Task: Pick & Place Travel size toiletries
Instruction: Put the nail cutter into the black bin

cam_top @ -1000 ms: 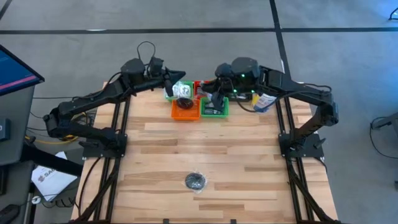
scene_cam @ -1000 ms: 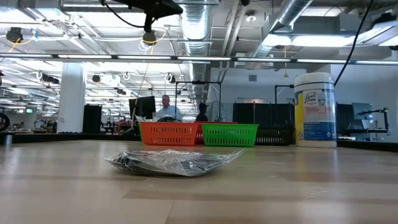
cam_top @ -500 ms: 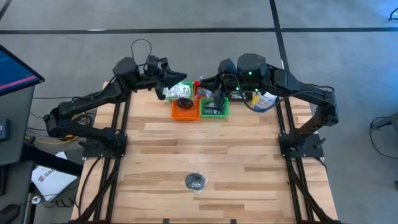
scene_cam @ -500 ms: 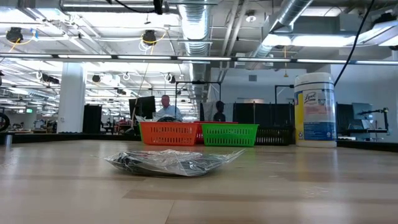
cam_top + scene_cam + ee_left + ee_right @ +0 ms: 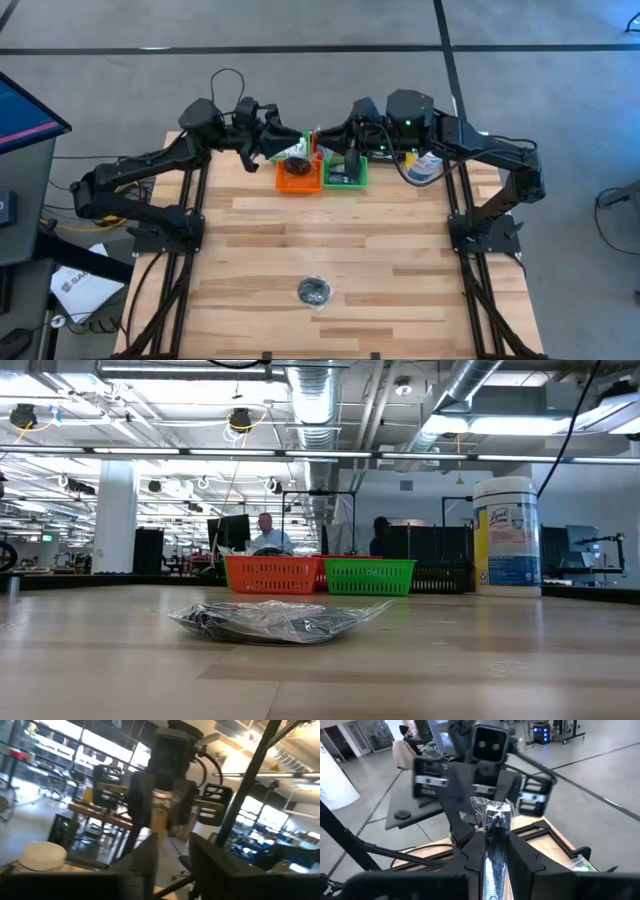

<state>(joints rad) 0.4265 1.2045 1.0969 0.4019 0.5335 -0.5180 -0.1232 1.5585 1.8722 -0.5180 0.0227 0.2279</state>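
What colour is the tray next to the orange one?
Green tray, clearest in the low view, beside the orange tray.

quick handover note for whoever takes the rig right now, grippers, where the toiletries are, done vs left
Right gripper: shut on a slim silvery sachet, held in the air above the trays at the far edge.
Left gripper: open and empty, facing the right gripper nose to nose over the same spot.
Orange tray and green tray: each already holds at least one dark item; exact contents are too small to tell.
Black round piece in plastic: alone on the near half of the table, untouched.
Left to do: place the sachet in a tray, then fetch the black piece.
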